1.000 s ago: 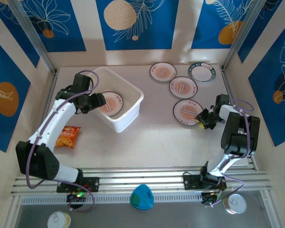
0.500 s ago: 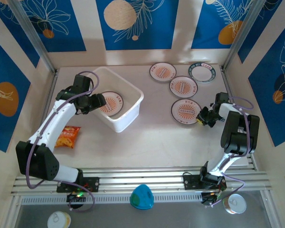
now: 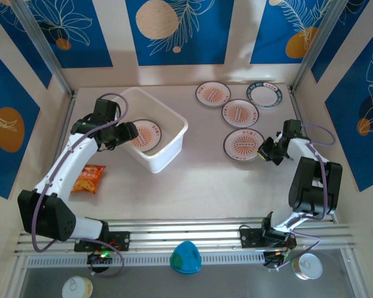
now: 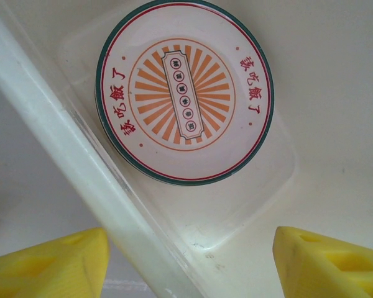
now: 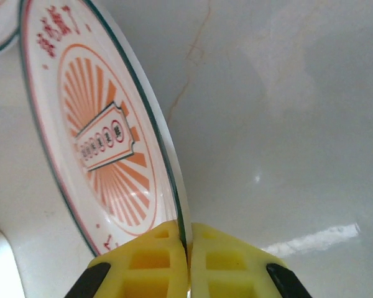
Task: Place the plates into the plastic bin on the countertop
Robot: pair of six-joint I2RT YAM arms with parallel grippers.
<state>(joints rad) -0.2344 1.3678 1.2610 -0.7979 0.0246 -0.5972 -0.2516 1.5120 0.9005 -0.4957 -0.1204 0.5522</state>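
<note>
The right gripper (image 5: 188, 248) now pinches the near plate (image 5: 105, 143) by its rim.
The plate has shifted left; carry it to the plastic bin (image 4: 62, 155), where the left gripper (image 4: 189, 257) hovers spread.

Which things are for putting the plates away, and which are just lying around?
For the job:
plastic bin; sunburst plate inside it; plate pinched by the right gripper; back plate; middle plate; green-rimmed plate.

Just lying about:
orange snack packet; blue dome; right can; left can.
</note>
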